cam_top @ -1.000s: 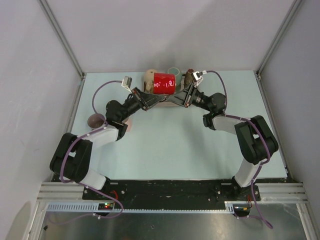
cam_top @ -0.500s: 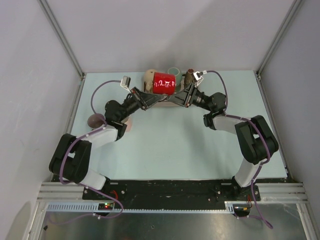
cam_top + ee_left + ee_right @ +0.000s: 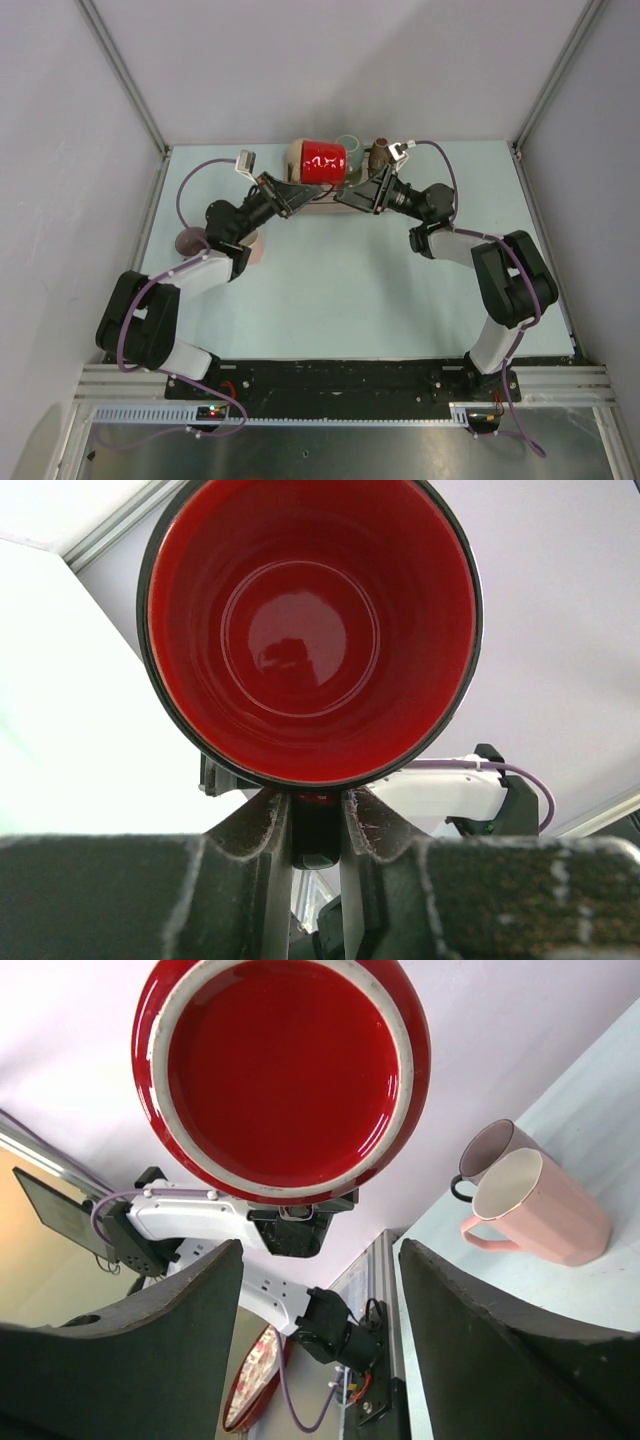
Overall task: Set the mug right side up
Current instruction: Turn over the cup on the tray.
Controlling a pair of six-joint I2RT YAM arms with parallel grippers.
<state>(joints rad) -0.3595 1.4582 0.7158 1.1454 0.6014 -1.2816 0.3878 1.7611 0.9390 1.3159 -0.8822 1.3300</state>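
Red mug (image 3: pixel 323 160) | handle is pinched by left gripper (image 3: pixel 315 815), open mouth turned toward that wrist | right gripper (image 3: pixel 320 1250) is held spread, mug's base just ahead of its fingers

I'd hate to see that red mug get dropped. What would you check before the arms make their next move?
1. Left gripper shut on the red mug by its handle: ok.
2. Mug held off the table: ok.
3. Mug empty: ok, nothing inside.
4. Mug upright: not ok, it lies sideways, mouth toward the left wrist camera.
5. Right gripper open and apart from the mug: ok.
6. Free spot under the mug for setting it down: cannot tell, the arms hide it.
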